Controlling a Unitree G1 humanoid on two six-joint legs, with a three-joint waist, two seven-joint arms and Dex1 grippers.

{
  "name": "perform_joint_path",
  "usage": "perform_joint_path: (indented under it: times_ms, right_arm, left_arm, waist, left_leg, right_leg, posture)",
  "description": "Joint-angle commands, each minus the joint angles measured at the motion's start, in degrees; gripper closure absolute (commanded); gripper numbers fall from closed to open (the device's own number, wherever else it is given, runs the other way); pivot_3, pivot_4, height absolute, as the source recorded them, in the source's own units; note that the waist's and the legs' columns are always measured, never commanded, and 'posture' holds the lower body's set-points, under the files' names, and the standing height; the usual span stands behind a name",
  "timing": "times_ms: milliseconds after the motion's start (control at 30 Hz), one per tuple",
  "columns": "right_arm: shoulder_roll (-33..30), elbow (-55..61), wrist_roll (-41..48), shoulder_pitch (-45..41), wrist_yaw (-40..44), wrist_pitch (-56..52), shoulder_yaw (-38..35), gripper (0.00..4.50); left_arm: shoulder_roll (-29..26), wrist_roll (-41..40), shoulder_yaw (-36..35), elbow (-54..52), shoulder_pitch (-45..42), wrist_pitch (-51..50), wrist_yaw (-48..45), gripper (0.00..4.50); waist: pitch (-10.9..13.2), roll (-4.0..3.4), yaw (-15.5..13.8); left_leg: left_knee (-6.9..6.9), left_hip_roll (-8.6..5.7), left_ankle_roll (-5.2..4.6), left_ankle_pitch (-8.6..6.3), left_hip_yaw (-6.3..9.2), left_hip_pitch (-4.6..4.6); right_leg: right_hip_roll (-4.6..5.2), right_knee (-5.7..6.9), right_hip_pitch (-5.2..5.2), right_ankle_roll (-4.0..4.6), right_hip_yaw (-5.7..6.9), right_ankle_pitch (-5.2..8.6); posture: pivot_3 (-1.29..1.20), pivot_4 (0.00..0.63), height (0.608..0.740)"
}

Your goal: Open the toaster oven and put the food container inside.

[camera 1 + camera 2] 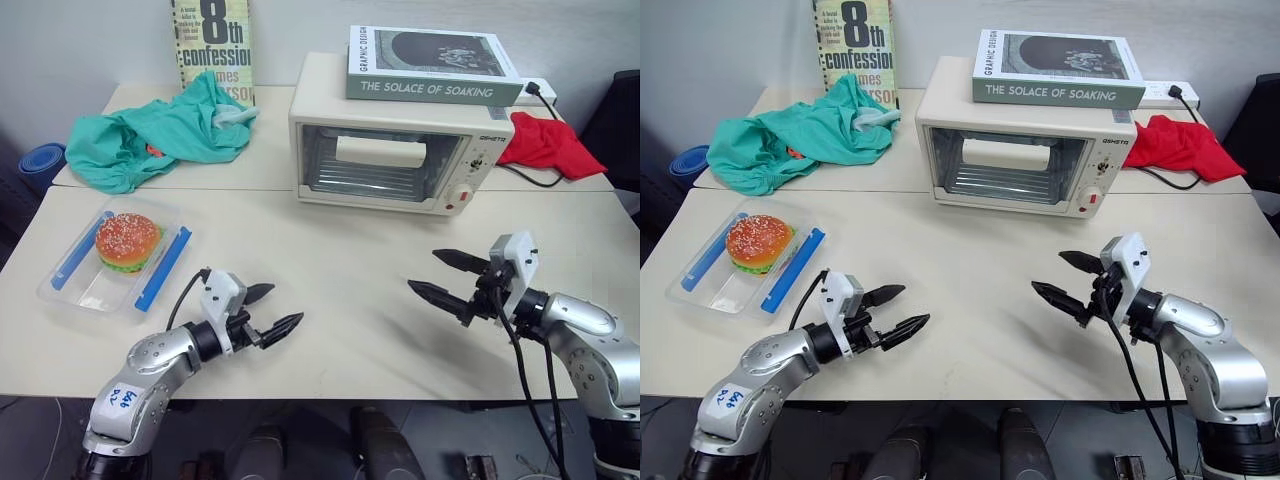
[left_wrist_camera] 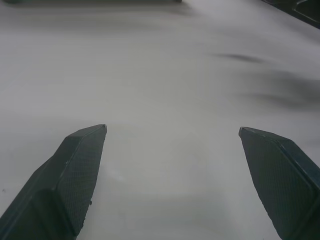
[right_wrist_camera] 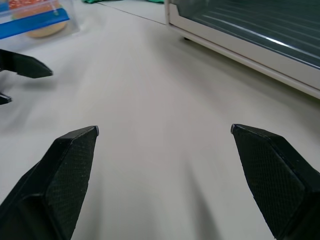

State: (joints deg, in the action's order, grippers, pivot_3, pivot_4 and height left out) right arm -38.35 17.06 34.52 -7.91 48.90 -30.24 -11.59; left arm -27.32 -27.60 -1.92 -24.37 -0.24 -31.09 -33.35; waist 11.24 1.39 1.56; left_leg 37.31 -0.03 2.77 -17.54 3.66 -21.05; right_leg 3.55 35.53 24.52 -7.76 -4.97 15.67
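The pale table carries the toaster oven, the food container, a green cloth, a red cloth, perhaps a power strip behind.

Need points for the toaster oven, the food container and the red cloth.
toaster oven (image 1: 380,160), left eye view, on the glass door.
food container (image 1: 88,288), left eye view, on the clear tray floor.
red cloth (image 1: 545,145), left eye view, on its middle fold.

We see bare table before the shut oven; a book sits on top of it.
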Motion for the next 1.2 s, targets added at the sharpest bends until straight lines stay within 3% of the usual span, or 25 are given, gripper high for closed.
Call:
perform_joint_path:
  times_ms: [33, 400, 533, 633, 867, 1033, 1200]
  right_arm:
    - [-0.70, 1.30, 0.64, -0.52, 0.33, 0.30, -0.81, 0.05]
    - [-0.22, 0.48, 0.45, -1.40, -1.36, -0.05, -1.07, 0.05]
    - [1.99, 0.25, 3.24, -3.49, -4.16, -2.35, -2.03, 0.05]
    - [3.44, -1.77, 3.14, -6.88, -6.41, -3.10, -1.73, 0.05]
    - [7.47, -13.50, -0.51, -21.45, -9.79, -0.61, -0.05, 0.05]
    - [10.03, -24.48, -5.73, -30.79, -11.39, 4.37, 1.37, 0.05]
    - [12.24, -26.76, -6.01, -34.90, -10.35, 5.18, 2.28, 0.05]
  left_arm:
    - [0.12, 0.01, -0.78, -1.31, -0.47, 1.78, -0.28, 0.00]
    - [0.69, -0.91, -0.97, -1.28, -1.75, 0.41, 0.36, 0.00]
    - [0.60, -6.27, -2.70, -3.40, -4.46, -2.82, -0.71, 0.00]
    - [-0.78, -7.65, -2.48, -4.64, -7.29, -5.08, -1.00, 0.00]
    - [-10.34, -12.82, -6.84, -4.14, -17.28, -7.68, -8.18, 0.00]
    - [-10.76, -16.00, -7.48, -0.98, -27.25, -9.58, -9.01, 0.00]
    - [-11.56, -13.43, -5.59, 1.03, -31.34, -8.36, -9.85, 0.00]
  waist:
    - [0.00, 0.00, 0.01]
    - [0.00, 0.00, 0.01]
    - [0.00, 0.00, 0.04]
    - [0.00, 0.00, 0.08]
    - [0.00, 0.00, 0.22]
    - [0.00, 0.00, 0.17]
    - [0.00, 0.00, 0.53]
  left_leg:
    - [0.00, 0.00, 0.00, 0.00, 0.00, 0.00]
    - [0.00, 0.00, 0.00, 0.00, 0.00, 0.00]
    - [0.01, 0.00, 0.00, 0.00, 0.00, 0.00]
    - [0.03, 0.00, 0.00, 0.00, 0.00, 0.00]
    - [-0.01, 0.02, 0.00, 0.01, 0.00, 0.00]
    - [0.01, -0.01, 0.01, 0.00, 0.00, -0.14]
    - [-0.09, 0.01, 0.01, 0.00, -0.02, -0.15]
  right_leg:
    - [0.00, 0.00, 0.00, 0.00, 0.00, 0.00]
    - [0.00, 0.00, 0.00, 0.00, 0.00, 0.00]
    - [-0.01, 0.01, 0.00, 0.00, 0.00, 0.00]
    - [-0.01, 0.02, 0.00, -0.01, 0.00, -0.01]
    - [-0.03, 0.07, 0.05, 0.01, 0.01, 0.00]
    - [0.01, -0.05, 0.08, -0.03, 0.03, -0.02]
    - [0.01, 0.00, 0.13, -0.03, 0.02, -0.02]
  posture:
    - [0.00, 0.150, 0.740]
    - [0.00, 0.150, 0.740]
    - [0.00, 0.150, 0.740]
    - [0.00, 0.150, 0.740]
    - [0.00, 0.150, 0.740]
    - [0.00, 0.150, 0.740]
    - [0.00, 0.150, 0.740]
